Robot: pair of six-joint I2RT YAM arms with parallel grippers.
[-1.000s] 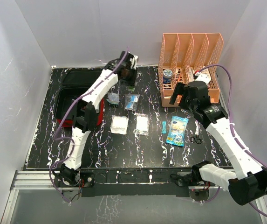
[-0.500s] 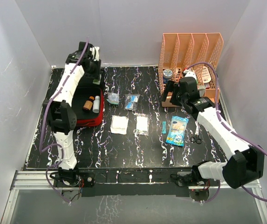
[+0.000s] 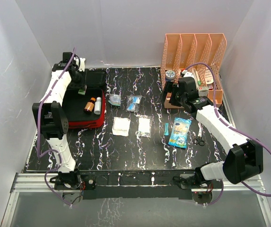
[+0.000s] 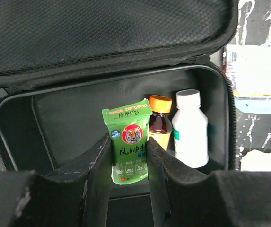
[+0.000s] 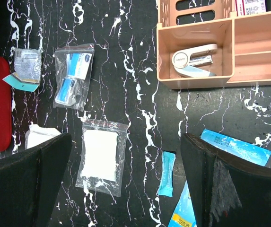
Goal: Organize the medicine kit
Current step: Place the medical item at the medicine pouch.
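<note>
The medicine kit (image 3: pixel 85 124) lies open at the table's left, a red case with black lining (image 4: pixel 69 123) and its lid (image 4: pixel 102 28) folded back. Inside, at its right end, a brown bottle with an orange cap (image 4: pixel 160 124) and a white bottle (image 4: pixel 190 127) lie side by side. My left gripper (image 4: pixel 129 161) hangs over the kit's back part (image 3: pixel 81 88), shut on a small green pack with a tiger logo (image 4: pixel 128 142). In front of the rack, my right gripper (image 5: pixel 126 177) hovers above the table (image 3: pixel 169 97), open wide and empty.
An orange-pink file rack (image 3: pixel 194 61) stands back right, with a white stapler (image 5: pixel 193 57) in its front tray. On the table lie two gauze bags (image 3: pixel 121 126) (image 3: pixel 144 126), two small bags (image 3: pixel 115 100) (image 3: pixel 134 103), a teal sachet (image 5: pixel 166 174), a blue pack (image 3: pixel 180 132) and scissors (image 3: pixel 199 137).
My left arm has swung left from the table's back middle to over the open kit, carrying the green pack. The right gripper has moved a little left and down.
</note>
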